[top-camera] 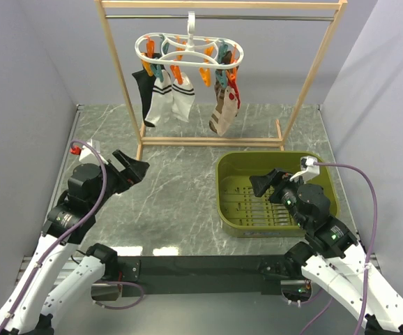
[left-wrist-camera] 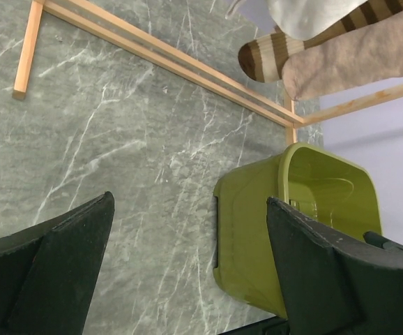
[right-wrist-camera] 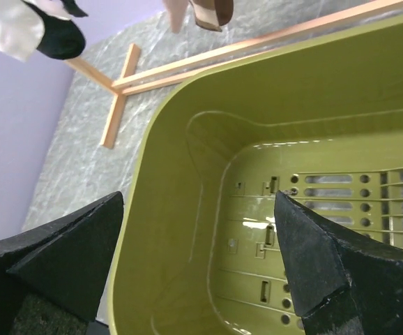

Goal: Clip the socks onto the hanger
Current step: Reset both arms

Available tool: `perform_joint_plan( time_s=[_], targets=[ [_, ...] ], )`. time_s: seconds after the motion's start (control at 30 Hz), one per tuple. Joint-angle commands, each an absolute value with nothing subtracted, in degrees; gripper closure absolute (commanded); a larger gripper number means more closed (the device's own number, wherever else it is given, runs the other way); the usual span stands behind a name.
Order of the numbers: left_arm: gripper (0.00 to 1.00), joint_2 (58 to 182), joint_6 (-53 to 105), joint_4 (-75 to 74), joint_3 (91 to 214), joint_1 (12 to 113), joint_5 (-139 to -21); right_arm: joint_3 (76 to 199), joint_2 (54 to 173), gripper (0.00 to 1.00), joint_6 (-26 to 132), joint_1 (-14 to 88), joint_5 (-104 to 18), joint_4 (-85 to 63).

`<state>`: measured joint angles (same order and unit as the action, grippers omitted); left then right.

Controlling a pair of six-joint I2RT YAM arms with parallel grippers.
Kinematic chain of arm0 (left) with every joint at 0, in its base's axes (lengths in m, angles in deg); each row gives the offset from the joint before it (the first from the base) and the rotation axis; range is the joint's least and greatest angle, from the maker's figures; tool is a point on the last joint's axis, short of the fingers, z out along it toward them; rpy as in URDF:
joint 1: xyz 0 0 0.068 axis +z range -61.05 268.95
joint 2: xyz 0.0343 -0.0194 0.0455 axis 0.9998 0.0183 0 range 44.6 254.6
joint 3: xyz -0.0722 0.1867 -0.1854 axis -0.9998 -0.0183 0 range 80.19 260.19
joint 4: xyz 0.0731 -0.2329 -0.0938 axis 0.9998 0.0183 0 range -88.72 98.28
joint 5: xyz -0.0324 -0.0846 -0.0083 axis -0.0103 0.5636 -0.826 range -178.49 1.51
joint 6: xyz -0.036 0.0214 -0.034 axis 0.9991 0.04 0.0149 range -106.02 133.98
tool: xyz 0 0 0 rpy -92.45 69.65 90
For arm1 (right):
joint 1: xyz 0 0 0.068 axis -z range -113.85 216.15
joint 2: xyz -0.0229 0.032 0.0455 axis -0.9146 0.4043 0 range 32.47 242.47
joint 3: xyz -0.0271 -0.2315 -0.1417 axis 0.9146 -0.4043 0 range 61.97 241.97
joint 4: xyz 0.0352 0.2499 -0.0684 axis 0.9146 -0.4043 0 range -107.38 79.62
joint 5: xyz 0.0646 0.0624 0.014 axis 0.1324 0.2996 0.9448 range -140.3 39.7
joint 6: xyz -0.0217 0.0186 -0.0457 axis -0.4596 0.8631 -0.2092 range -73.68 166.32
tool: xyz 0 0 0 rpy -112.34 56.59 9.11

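From above, the hanger (top-camera: 187, 50) hangs by its hook from the top rod of the wooden rack (top-camera: 123, 77), at the far side of the marble table (top-camera: 180, 188). The two white socks (top-camera: 183, 101) are clipped side by side under its left end, cuffs up and toes down. A black sock (top-camera: 143, 91) hangs just left of them, and a pair of brown striped socks (top-camera: 224, 112) is clipped under the right end. Both arms sit low near the front. The left gripper (top-camera: 133, 167) is over bare table, and the right gripper (top-camera: 263, 183) is above the left part of the green basket (top-camera: 222, 188). Both are well apart from the hanger. In the left wrist view, the gripper (left-wrist-camera: 187, 265) has its two black fingers (left-wrist-camera: 55, 272) spread wide over the marble, with nothing between them. Ahead lie the basket's near corner (left-wrist-camera: 257, 230) and the rack's base rails (left-wrist-camera: 166, 56), with the toes of the brown socks (left-wrist-camera: 278, 56) above. A white scrap (left-wrist-camera: 313, 14) at the top edge is possibly one of the white socks, but too little shows to be sure. In the right wrist view, the gripper (right-wrist-camera: 198, 258) is also spread wide and holds nothing, looking down into the basket's slotted floor (right-wrist-camera: 327, 188). The black sock's toe (right-wrist-camera: 58, 38) hangs at the upper left.
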<state>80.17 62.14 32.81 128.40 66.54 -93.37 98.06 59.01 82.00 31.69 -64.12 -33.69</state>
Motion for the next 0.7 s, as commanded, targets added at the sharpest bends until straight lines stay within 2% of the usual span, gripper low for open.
perform_joint_plan(
  time_s=[0.0,0.33,0.67],
  targets=[
    [0.05,79.94,61.97,31.51,128.36,66.89,-93.50,101.86,60.50,0.05,79.64,31.87,-66.64,-34.46],
    [0.02,80.11,60.47,29.85,128.45,66.81,-89.46,103.98,61.99,0.05,76.82,31.87,-63.83,-34.99],
    [0.01,79.14,58.80,30.90,130.12,66.80,-91.56,105.30,63.05,0.05,74.97,31.87,-64.44,-33.76]
  ],
)
